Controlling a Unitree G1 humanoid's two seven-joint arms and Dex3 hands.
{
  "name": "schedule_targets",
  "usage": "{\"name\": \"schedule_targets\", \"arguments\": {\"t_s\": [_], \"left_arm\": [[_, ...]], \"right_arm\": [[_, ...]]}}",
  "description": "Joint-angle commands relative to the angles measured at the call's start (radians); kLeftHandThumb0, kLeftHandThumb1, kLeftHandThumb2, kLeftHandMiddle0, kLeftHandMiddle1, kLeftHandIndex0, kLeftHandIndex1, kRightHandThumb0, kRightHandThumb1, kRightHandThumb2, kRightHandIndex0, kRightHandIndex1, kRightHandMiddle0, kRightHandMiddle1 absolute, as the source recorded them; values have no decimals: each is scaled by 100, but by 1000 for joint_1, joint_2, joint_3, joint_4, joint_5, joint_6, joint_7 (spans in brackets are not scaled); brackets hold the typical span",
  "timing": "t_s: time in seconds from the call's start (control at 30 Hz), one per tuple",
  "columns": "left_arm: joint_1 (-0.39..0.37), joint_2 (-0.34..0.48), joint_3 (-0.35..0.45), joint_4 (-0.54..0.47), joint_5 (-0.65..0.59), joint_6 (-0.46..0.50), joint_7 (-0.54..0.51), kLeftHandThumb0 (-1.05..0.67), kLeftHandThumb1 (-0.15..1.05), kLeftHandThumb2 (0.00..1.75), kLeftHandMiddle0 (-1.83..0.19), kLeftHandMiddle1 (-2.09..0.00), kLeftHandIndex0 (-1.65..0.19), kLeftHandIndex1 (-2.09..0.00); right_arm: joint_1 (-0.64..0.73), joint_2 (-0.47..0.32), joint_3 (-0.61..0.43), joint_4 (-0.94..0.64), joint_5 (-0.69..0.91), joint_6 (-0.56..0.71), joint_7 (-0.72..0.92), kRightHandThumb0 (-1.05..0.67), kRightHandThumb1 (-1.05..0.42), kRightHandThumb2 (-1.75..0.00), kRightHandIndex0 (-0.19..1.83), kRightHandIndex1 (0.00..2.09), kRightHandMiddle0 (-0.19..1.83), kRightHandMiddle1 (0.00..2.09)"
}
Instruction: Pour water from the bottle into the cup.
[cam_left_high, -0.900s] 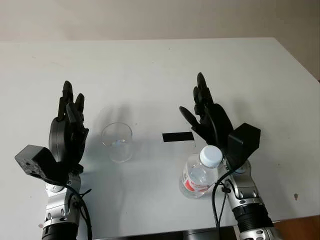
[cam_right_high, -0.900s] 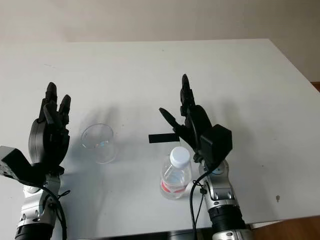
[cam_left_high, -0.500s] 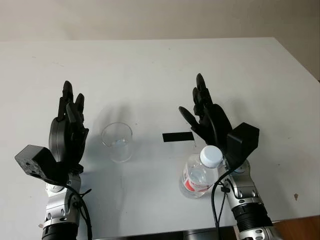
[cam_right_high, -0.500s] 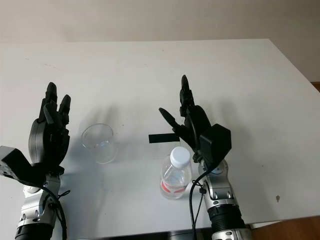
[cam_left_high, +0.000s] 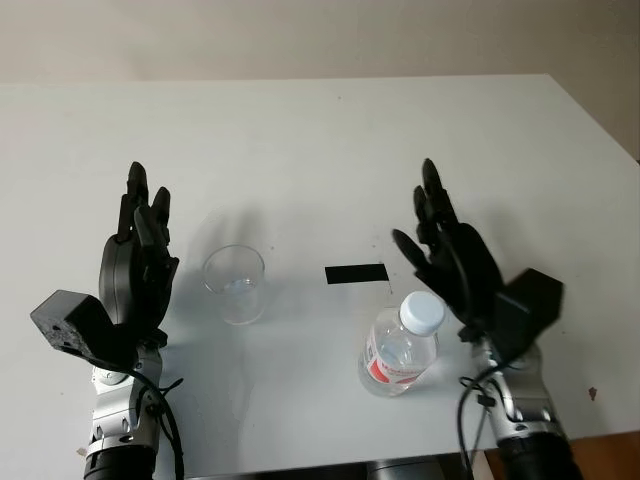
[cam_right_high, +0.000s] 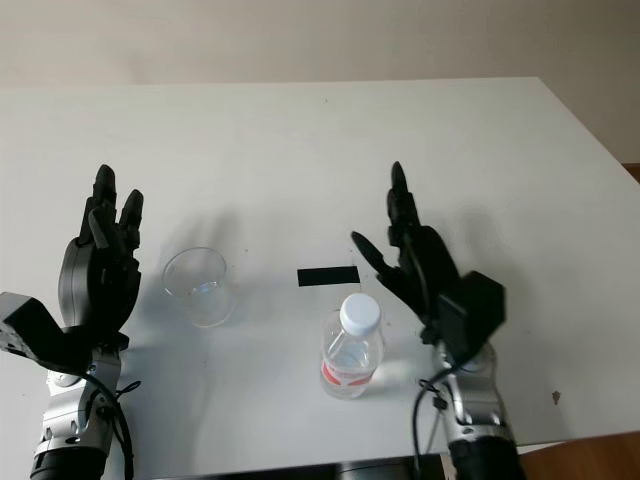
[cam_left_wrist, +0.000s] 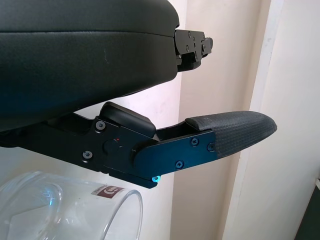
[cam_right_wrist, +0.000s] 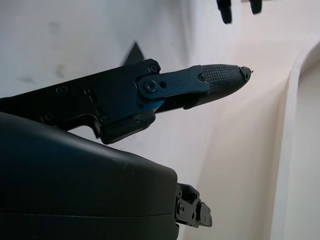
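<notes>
Your black three-fingered left hand (cam_left_high: 135, 270) was raised and open, holding nothing, unchanged from a moment before, with the clear plastic cup (cam_left_high: 235, 284) standing upright just to its right. A short black strip of tape (cam_left_high: 355, 273) lay between the cup and your right hand. The clear, white-capped plastic water bottle with a red label (cam_left_high: 401, 343) stood upright and capped; your black right hand (cam_left_high: 455, 265) had just shifted rightward, so the bottle now sat just to its left and clear of the wrist. That hand was also open and empty, so I judge the grasp had not begun. The white table (cam_left_high: 330, 140) ran back to a plain beige wall (cam_left_high: 300, 35)
</notes>
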Motion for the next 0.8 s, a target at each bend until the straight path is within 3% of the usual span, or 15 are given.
{"name": "schedule_targets", "arguments": {"t_s": [0.0, 0.37, 0.6, 0.77], "left_arm": [[10, -3, 1, -9, -6, -1, -5, -88, 105, 68, 19, -36, 7, 0], [13, -1, 3, -8, -4, -5, -3, -88, 105, 68, 19, -38, 6, 0], [10, 7, 3, -10, 0, -4, -5, -87, 105, 69, 19, -38, 5, 0], [7, 6, 6, -11, -6, -3, -7, -87, 105, 68, 19, -39, 5, 0]], "right_arm": [[28, -25, -11, -29, 20, -30, 33, -85, -105, -18, -19, 0, -19, 0], [137, -119, -80, -58, 91, -100, 169, -89, -104, -8, -19, 0, -19, 0], [259, -281, -151, -159, 103, -30, 261, -88, -97, -4, -19, 0, -19, 0], [341, -343, -204, -196, 98, -32, 291, -84, -94, -4, -19, 0, -19, 0]]}}
